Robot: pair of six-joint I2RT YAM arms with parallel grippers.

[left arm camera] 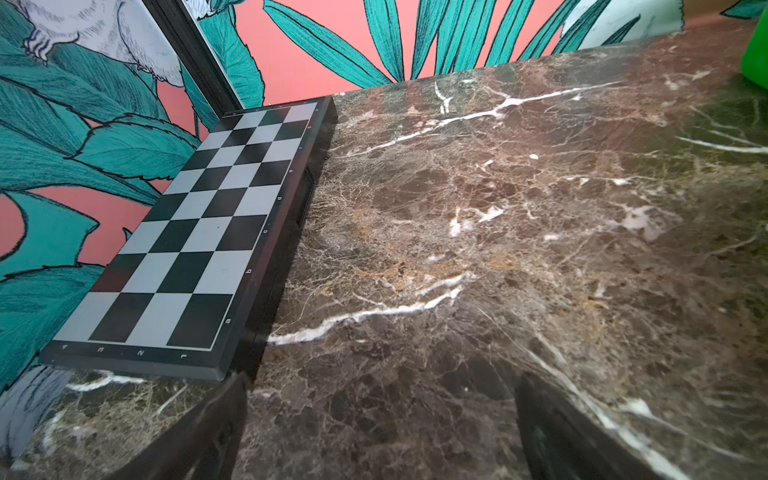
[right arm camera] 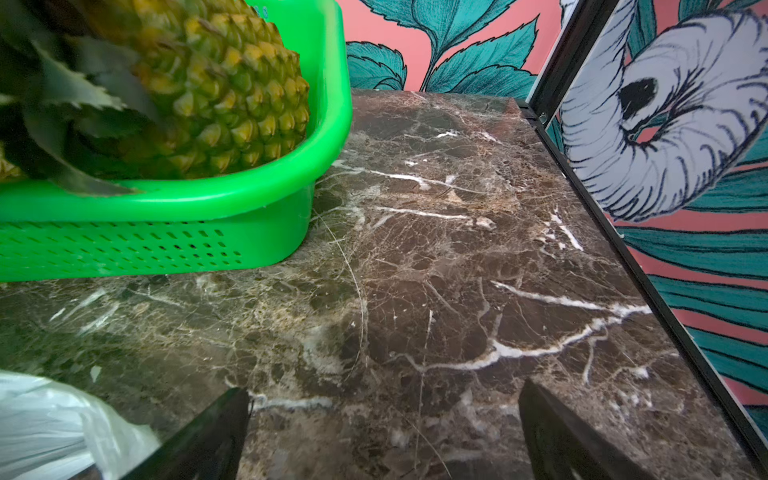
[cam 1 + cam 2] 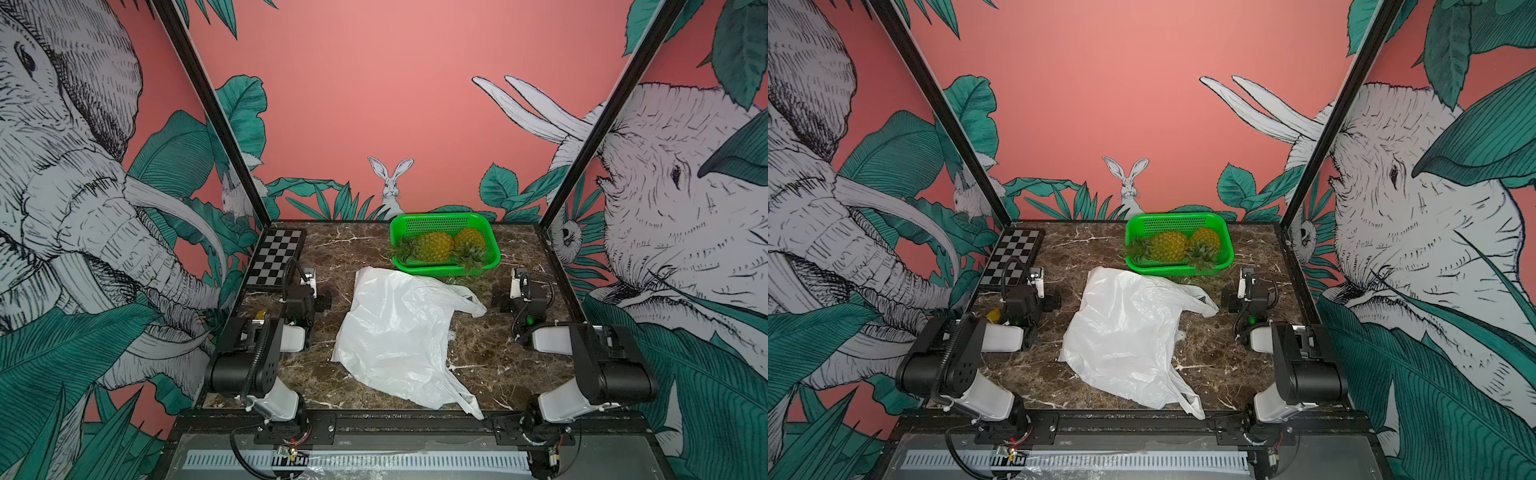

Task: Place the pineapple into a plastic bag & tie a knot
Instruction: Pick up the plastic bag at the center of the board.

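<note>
The white crinkly plastic bag (image 3: 395, 332) (image 3: 1125, 332) lies flat in the middle of the marble table, its handle loops (image 3: 469, 301) loose; no knot is in view. Behind it, two pineapples (image 3: 434, 246) (image 3: 469, 239) lie in a green basket (image 3: 440, 217) (image 3: 1177, 217). My left gripper (image 3: 309, 276) (image 1: 382, 382) rests left of the bag, open over bare marble. On the bag's right, my right gripper (image 3: 519, 276) (image 2: 384, 386) is open and empty. In the right wrist view the basket (image 2: 166, 199), one pineapple (image 2: 224, 83) and a bag corner (image 2: 41, 424) show.
A folded chessboard (image 3: 276, 259) (image 1: 199, 237) lies at the table's far left edge, just ahead of my left gripper. A small yellow object (image 3: 261, 314) sits beside the left arm. Black frame posts (image 3: 216, 116) and printed walls close in both sides.
</note>
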